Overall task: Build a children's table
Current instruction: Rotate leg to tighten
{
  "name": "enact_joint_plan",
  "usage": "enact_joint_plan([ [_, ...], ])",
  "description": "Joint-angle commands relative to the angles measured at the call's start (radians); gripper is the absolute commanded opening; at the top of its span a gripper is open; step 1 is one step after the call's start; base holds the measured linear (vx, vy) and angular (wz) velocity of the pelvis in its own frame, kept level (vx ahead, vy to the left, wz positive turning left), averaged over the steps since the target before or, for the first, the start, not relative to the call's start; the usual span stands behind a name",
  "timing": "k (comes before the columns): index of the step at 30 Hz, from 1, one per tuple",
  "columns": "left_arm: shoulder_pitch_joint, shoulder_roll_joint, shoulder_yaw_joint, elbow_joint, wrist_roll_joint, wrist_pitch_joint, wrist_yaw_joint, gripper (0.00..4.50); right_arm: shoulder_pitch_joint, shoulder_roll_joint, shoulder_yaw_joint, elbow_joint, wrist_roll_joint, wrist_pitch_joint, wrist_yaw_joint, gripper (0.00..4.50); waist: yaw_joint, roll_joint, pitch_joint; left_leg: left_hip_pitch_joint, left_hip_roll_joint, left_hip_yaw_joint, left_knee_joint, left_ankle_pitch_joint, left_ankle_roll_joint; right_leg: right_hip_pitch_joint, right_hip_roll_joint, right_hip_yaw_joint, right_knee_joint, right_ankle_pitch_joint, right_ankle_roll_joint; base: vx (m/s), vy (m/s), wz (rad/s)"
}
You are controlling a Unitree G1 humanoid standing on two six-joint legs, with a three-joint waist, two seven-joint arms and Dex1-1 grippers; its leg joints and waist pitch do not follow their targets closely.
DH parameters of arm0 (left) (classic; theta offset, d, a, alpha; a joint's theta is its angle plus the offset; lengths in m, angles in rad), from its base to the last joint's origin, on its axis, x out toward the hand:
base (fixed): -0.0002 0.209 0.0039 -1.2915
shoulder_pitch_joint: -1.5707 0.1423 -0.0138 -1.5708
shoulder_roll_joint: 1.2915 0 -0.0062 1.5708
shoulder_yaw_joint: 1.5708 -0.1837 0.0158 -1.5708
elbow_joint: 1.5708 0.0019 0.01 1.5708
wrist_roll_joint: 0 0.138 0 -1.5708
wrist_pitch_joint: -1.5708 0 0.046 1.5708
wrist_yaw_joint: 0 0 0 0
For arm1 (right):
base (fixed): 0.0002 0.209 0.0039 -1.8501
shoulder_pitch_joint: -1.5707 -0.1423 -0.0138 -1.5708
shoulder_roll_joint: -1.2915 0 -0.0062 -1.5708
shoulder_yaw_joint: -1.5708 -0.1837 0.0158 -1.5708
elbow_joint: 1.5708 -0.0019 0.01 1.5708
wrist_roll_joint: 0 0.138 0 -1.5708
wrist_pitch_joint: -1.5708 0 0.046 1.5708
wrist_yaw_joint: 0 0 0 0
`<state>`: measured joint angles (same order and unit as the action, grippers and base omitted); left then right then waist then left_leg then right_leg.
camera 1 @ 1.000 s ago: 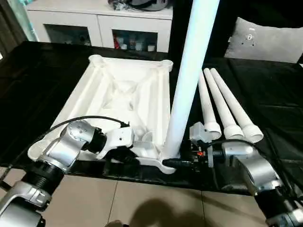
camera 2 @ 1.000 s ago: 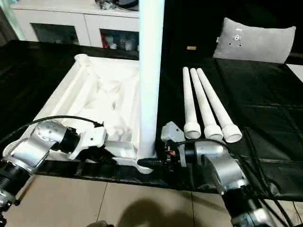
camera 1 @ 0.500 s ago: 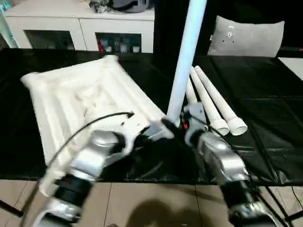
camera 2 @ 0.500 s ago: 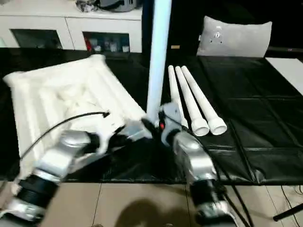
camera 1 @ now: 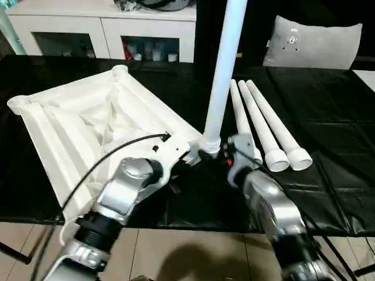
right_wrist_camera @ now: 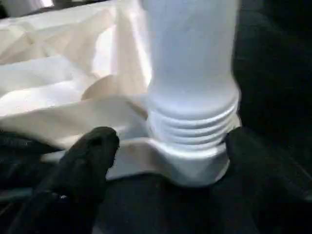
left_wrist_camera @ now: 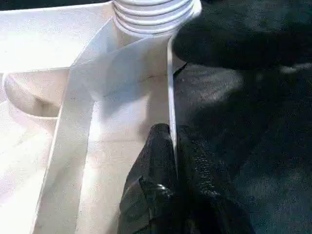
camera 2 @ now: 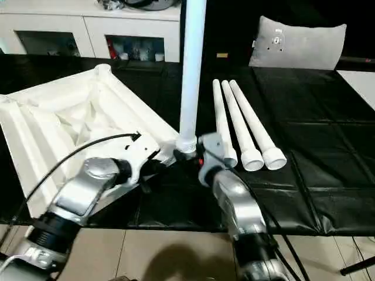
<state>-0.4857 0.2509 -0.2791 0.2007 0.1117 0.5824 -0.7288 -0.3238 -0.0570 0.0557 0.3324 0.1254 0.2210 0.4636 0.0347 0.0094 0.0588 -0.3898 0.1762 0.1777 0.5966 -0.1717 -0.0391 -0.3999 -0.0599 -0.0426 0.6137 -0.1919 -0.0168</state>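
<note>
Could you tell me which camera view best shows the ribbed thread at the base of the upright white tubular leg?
The right wrist view: the ribbed thread sits close up, still exposed above the round corner socket. The left wrist view catches its rings at the picture's edge. In the head views the upright white tubular leg shows whole, its thread tiny.

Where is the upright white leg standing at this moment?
In the left eye view the upright leg stands in the table top's right-hand corner socket, centre, just left of three loose legs.

A black table (camera 1: 328,146) carries the upturned white table top (camera 1: 88,126) beside three loose legs (camera 1: 266,132).
</note>
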Motion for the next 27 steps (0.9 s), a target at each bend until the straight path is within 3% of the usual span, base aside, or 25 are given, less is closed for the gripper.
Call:
enact_joint_plan([
  [1, -0.024, 0.030, -0.007, -0.033, -0.018, -0.068, -0.062, 0.00, 0.032, -0.044, 0.011, -0.046, 0.011, -0.021, 0.072, 4.25, 0.003, 0.013, -0.071, 0.022, 0.048, -0.021, -0.071, -0.221, 0.018, 0.051, -0.072, 0.041, -0.075, -0.122, -0.205, 0.000, 0.000, 0.00],
  [3, -0.018, 0.056, -0.020, -0.029, -0.022, -0.095, -0.102, 0.00, 0.049, -0.081, 0.007, -0.068, 0.020, -0.036, 0.116, 4.44, 0.007, 0.014, -0.070, 0.025, 0.049, -0.022, -0.071, -0.239, 0.017, 0.049, -0.073, 0.041, -0.079, -0.145, -0.206, 0.000, 0.000, 0.00],
  [8, -0.001, 0.151, -0.061, -0.010, -0.044, -0.176, -0.245, 0.00, 0.090, -0.215, 0.018, -0.143, 0.058, -0.062, 0.285, 4.44, 0.017, 0.014, -0.068, 0.026, 0.049, -0.020, -0.071, -0.244, 0.026, 0.048, -0.073, 0.043, -0.077, -0.149, -0.203, 0.000, 0.000, 0.00],
  [12, 0.018, 0.245, -0.109, 0.014, -0.053, -0.333, -0.418, 0.00, 0.100, -0.333, 0.054, -0.207, 0.084, -0.023, 0.471, 4.44, 0.023, 0.018, -0.068, 0.029, 0.051, -0.021, -0.071, -0.248, 0.033, 0.047, -0.072, 0.043, -0.078, -0.144, -0.208, 0.000, 0.000, 0.00],
  [15, 0.012, 0.269, -0.124, 0.045, -0.052, -0.402, -0.468, 0.00, 0.082, -0.361, 0.078, -0.206, 0.078, -0.025, 0.521, 4.44, 0.026, 0.012, -0.067, 0.030, 0.052, -0.020, -0.073, -0.265, 0.026, 0.046, -0.074, 0.041, -0.078, -0.172, -0.216, 0.000, 0.000, 0.00],
  [20, -0.001, 0.288, -0.138, 0.082, -0.082, -0.480, -0.550, 0.00, 0.020, -0.364, 0.114, -0.149, 0.078, -0.054, 0.574, 4.44, 0.023, 0.012, -0.066, 0.032, 0.053, -0.021, -0.076, -0.291, 0.004, 0.044, -0.078, 0.043, -0.078, -0.221, -0.218, 0.000, 0.000, 0.00],
  [23, -0.011, 0.295, -0.147, 0.098, -0.082, -0.508, -0.577, 0.00, -0.002, -0.368, 0.140, -0.129, 0.078, -0.059, 0.627, 4.44, 0.023, 0.010, -0.068, 0.032, 0.053, -0.021, -0.074, -0.281, 0.008, 0.045, -0.077, 0.042, -0.075, -0.204, -0.222, 0.000, 0.000, 0.00],
  [27, -0.026, 0.301, -0.155, 0.126, -0.068, -0.546, -0.602, 0.00, -0.023, -0.375, 0.165, -0.116, 0.075, -0.052, 0.681, 4.01, 0.023, 0.010, -0.070, 0.030, 0.054, -0.020, -0.072, -0.252, 0.017, 0.049, -0.078, 0.043, -0.071, -0.159, -0.231, 0.000, 0.000, 0.00],
])
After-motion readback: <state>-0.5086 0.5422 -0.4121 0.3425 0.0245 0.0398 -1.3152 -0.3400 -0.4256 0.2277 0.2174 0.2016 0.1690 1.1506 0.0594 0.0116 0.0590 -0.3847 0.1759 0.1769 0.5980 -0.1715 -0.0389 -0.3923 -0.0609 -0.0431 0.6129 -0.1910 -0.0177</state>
